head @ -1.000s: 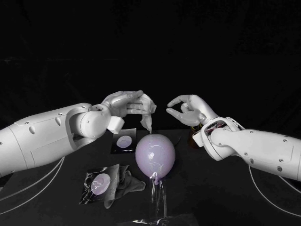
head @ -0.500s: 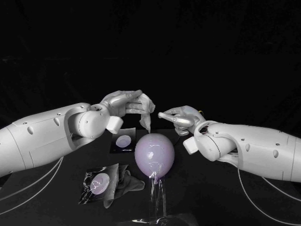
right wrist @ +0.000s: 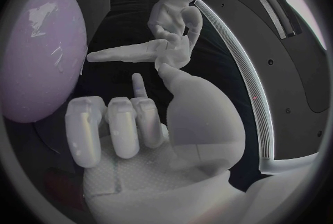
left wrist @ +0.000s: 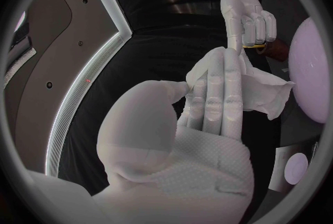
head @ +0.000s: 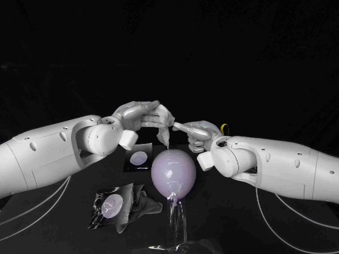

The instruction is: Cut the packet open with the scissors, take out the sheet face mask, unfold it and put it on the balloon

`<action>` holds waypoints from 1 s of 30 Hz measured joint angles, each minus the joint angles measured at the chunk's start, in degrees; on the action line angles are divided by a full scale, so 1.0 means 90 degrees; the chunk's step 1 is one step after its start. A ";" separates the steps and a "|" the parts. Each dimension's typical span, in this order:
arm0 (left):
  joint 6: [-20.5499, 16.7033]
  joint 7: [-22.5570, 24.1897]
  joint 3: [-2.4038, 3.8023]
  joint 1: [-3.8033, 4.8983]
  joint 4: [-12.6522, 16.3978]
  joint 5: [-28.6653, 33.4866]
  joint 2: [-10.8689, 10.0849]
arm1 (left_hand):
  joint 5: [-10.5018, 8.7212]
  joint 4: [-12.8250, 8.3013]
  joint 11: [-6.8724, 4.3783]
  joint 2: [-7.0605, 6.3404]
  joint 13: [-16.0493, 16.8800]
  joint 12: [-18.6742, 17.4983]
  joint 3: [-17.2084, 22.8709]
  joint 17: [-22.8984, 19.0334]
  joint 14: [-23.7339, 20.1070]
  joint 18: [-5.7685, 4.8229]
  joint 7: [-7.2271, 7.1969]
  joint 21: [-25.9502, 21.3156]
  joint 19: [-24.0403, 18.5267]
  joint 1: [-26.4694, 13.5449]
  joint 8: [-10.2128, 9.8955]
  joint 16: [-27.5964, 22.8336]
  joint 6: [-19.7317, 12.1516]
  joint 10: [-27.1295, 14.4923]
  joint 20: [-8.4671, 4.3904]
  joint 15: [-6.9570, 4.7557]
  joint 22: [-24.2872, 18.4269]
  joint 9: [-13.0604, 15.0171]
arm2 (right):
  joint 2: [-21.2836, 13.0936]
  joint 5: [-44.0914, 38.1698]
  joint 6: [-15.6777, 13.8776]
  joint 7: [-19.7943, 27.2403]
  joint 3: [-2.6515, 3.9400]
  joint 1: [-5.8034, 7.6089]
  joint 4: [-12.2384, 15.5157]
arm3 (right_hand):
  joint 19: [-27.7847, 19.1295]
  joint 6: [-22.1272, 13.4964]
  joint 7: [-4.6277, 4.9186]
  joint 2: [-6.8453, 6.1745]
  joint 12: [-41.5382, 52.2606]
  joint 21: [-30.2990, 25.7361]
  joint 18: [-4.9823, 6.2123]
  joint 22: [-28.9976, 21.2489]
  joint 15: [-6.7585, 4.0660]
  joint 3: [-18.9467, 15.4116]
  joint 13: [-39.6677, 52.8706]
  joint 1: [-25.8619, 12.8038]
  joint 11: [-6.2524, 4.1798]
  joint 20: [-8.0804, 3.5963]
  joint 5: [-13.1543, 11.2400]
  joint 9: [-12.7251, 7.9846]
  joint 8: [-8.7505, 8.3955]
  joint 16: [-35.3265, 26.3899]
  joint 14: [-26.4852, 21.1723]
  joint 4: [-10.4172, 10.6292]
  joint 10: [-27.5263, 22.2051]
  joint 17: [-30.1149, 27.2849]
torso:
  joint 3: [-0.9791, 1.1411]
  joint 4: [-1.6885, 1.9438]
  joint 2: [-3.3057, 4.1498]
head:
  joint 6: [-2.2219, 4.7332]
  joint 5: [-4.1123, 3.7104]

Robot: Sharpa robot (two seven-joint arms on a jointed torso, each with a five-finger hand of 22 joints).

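Lower left: opened packet [head: 112, 205], lying flat on the black table [head: 238, 233]. Left of centre: left hand [head: 143, 115], fingers closed on the folded sheet mask [left wrist: 267, 95], hanging just above the balloon [head: 174, 174]. Right of centre: right hand [head: 196, 132], fingers mostly curled in and holding nothing, one finger pointing toward the mask.

Balloon [head: 174, 174]: smooth, glossy skin, rubbery look, bright highlights. 
Mask [left wrist: 267, 93]: thin white cloth, matt, softly creased. 
Packet [head: 112, 203]: crinkled film, foil or plastic, very glossy. 
Stand [head: 177, 225] under balloon: clear, shiny plastic. 
Left hand [left wrist: 187, 140], right hand [right wrist: 152, 140]: silver, satin metallic finish; palms carry a finely dotted, rougher pad. 
Left arm [head: 47, 153], right arm [head: 292, 166]: white hard shell, smooth, semi-gloss plastic. 
Table [head: 246, 227]: black, matt.
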 measured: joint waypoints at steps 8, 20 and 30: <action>0.0014 0.0004 0.0000 0.0000 0.0005 -0.0004 -0.0002 | -0.0002 0.0000 0.0000 -0.0001 -0.0005 0.0000 0.0000 0.0001 0.0002 -0.0004 -0.0020 0.0000 0.0000 -0.0001 0.0000 0.0026 0.0019 0.0000 0.0000 -0.0002 -0.0001 -0.0003 | 0.0108 0.0249 -0.0001 0.0179 0.0032 -0.0014 -0.0090 | 0.0000 0.0000 0.0000 0.0026 -0.0008 -0.0032 0.0000 0.0003 0.0044 -0.0035 -0.0011 0.0026 0.0020 0.0001 -0.0050 0.0000 -0.0001 0.0007 0.0000 -0.0035 0.0020 0.0005 | -0.0001 -0.0003 0.0000 | -0.0006 -0.0007; 0.0033 0.0014 0.0000 0.0000 0.0006 -0.0008 -0.0001 | -0.0017 0.0000 0.0000 -0.0001 -0.0005 0.0000 0.0000 0.0009 0.0024 -0.0008 -0.0019 0.0000 0.0000 -0.0001 -0.0003 0.0025 0.0019 0.0000 0.0000 -0.0024 -0.0002 0.0000 | 0.0173 0.0441 -0.0014 0.0435 0.0075 -0.0018 -0.0120 | -0.0011 0.0091 -0.0020 0.0113 0.0001 -0.0037 0.0001 0.0001 0.0045 -0.0086 -0.0007 0.0167 0.0020 0.0010 -0.0074 0.0043 0.0000 0.0006 0.0000 -0.0100 0.0020 0.0004 | 0.0004 -0.0010 -0.0005 | -0.0012 -0.0004; 0.0037 0.0022 0.0000 0.0000 0.0000 -0.0009 0.0002 | 0.0003 0.0000 0.0000 -0.0002 -0.0005 0.0000 0.0000 0.0008 0.0023 -0.0010 -0.0018 0.0000 0.0000 -0.0002 -0.0017 0.0025 0.0018 0.0000 0.0000 -0.0023 0.0001 0.0001 | 0.0200 0.0489 -0.0003 0.0539 0.0085 -0.0018 -0.0043 | -0.0012 0.0286 -0.0068 0.0165 0.0001 -0.0038 0.0001 -0.0002 0.0045 -0.0048 -0.0006 0.0287 0.0019 0.0010 -0.0074 0.0072 0.0000 0.0001 -0.0001 -0.0228 0.0020 -0.0001 | 0.0005 -0.0011 -0.0005 | 0.0001 -0.0020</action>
